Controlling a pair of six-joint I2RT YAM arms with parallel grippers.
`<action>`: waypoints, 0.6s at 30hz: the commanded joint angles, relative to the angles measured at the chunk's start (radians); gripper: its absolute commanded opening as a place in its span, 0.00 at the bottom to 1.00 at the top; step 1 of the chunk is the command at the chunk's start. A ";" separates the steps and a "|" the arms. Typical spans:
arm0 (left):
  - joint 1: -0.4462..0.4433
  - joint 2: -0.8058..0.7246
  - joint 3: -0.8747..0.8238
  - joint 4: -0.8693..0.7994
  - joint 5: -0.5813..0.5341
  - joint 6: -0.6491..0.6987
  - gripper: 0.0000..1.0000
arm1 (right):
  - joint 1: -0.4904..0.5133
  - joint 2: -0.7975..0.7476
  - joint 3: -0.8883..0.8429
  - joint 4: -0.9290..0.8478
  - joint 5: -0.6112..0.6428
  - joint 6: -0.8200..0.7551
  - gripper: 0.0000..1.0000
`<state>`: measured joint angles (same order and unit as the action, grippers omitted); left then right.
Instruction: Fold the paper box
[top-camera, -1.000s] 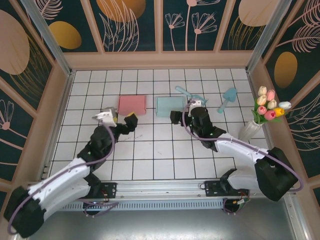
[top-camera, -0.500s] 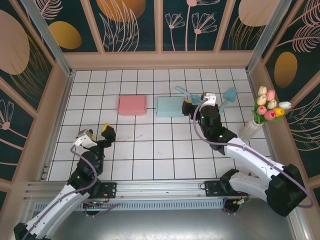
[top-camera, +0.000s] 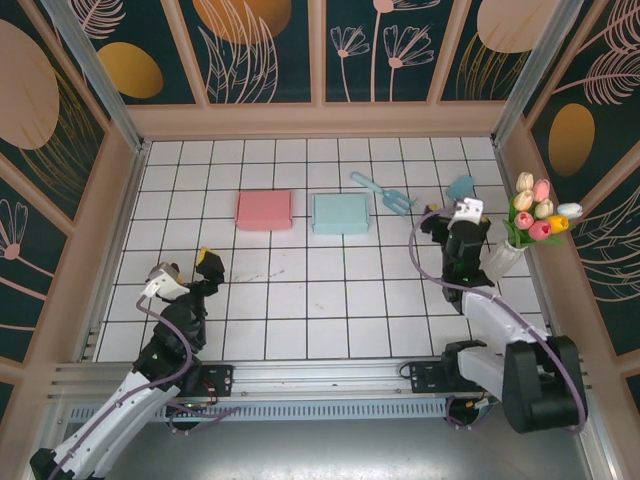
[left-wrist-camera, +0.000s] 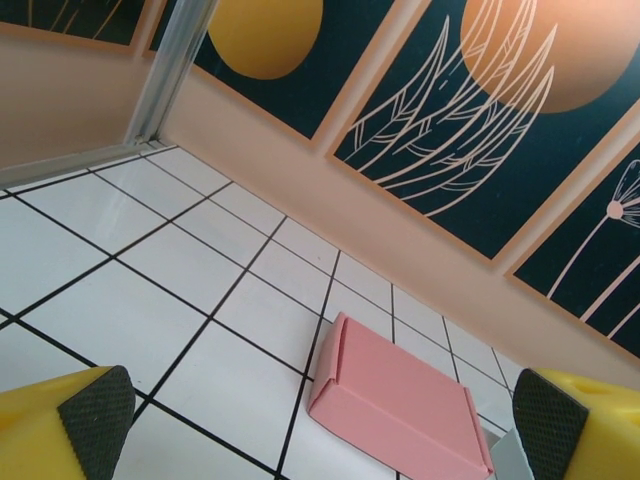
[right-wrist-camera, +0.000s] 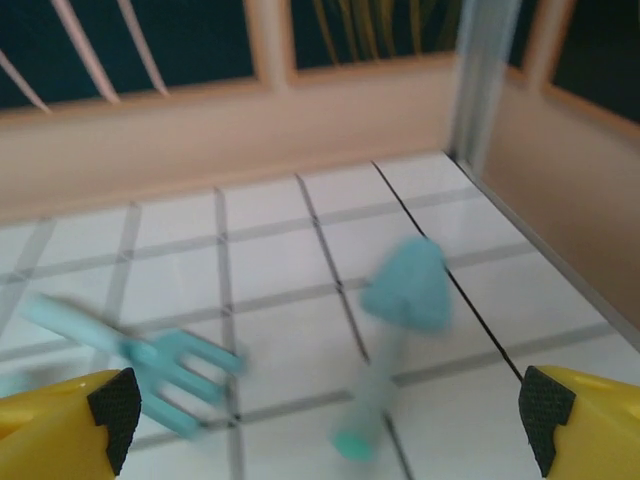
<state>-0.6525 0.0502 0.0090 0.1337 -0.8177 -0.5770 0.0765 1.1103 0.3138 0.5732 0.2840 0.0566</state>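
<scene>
L gripper (left-wrist-camera: 322, 412): my fingers stood wide apart, nothing held.
R gripper (right-wrist-camera: 330, 405): same, wide apart, empty.
Flat pink paper box (top-camera: 264, 210): lay on white tiled tabletop (top-camera: 300, 300), far side.
Flat teal paper box (top-camera: 340, 213): near pink one's right.

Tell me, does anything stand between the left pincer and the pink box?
Nothing visible does. The open left pincer faces the pink box across bare white tiles; the teal box lies to its right, off that path.

Bright even light, right wrist blurred
</scene>
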 joint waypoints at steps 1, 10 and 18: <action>0.006 -0.010 -0.014 -0.022 -0.022 -0.014 0.99 | -0.081 0.063 -0.039 0.222 -0.168 0.099 0.99; 0.007 -0.010 -0.015 -0.028 -0.023 -0.023 0.99 | -0.089 0.262 -0.002 0.305 -0.169 0.082 0.99; 0.006 -0.009 -0.015 -0.030 -0.020 -0.029 0.99 | -0.093 0.291 -0.017 0.410 -0.177 -0.007 0.99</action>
<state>-0.6525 0.0502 0.0090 0.1078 -0.8211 -0.5957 -0.0078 1.3941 0.2932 0.8696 0.1383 0.0940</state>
